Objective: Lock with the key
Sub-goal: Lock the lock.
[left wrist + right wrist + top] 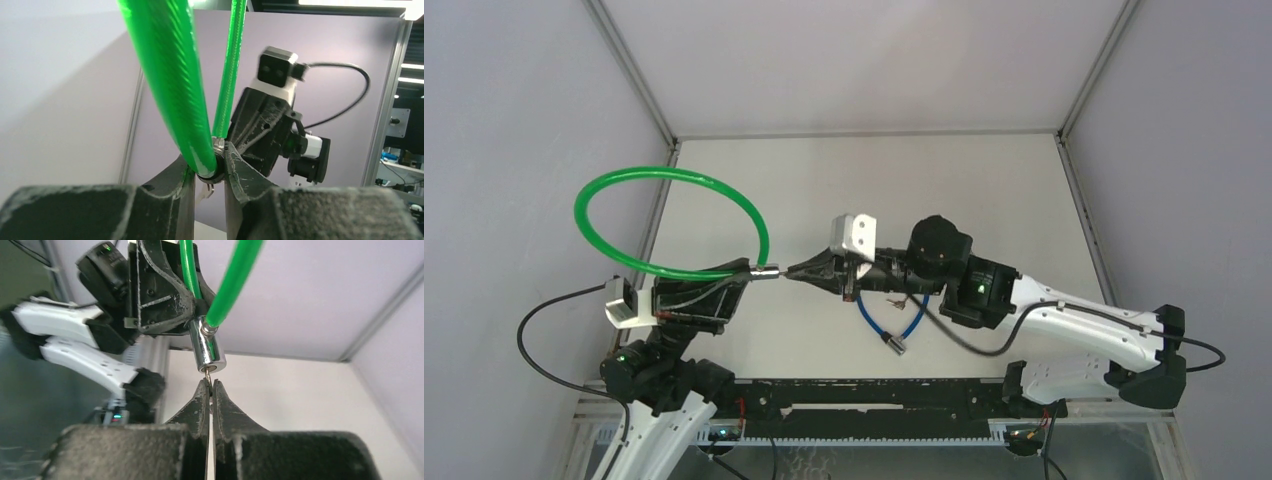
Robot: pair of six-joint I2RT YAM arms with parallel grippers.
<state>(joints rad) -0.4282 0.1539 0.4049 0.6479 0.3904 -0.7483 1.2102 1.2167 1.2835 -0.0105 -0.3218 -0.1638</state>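
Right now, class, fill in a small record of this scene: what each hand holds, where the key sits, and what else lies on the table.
left hand: shut on green cable lock, right by its metal cylinder
right hand: shut on key
key position: in line with the cylinder, meeting its open end; depth unclear
blue cable lock: lying on table, under the right arm
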